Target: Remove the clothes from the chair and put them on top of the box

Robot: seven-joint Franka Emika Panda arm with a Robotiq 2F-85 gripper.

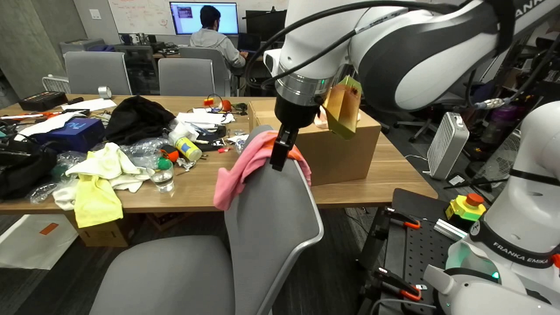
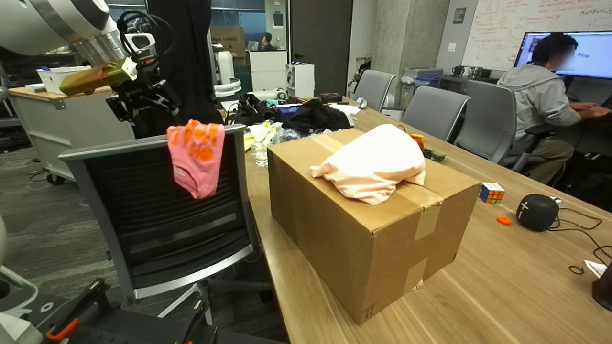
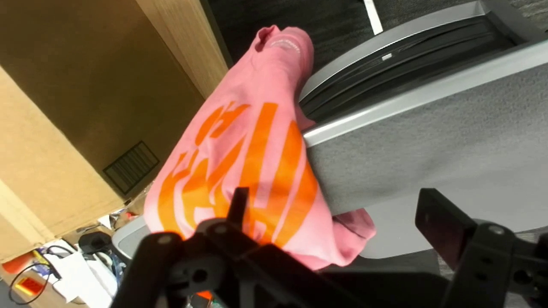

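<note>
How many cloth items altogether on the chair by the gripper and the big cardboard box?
2: a pink garment draped over the chair's backrest, and a pale peach cloth bundled on the cardboard box. Others could be hidden in the folds.

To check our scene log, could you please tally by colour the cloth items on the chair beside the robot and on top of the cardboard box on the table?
Pink with orange print: 1, the garment draped over the chair
Pale peach: 1, the bundled cloth on the cardboard box
Total: 2
</note>
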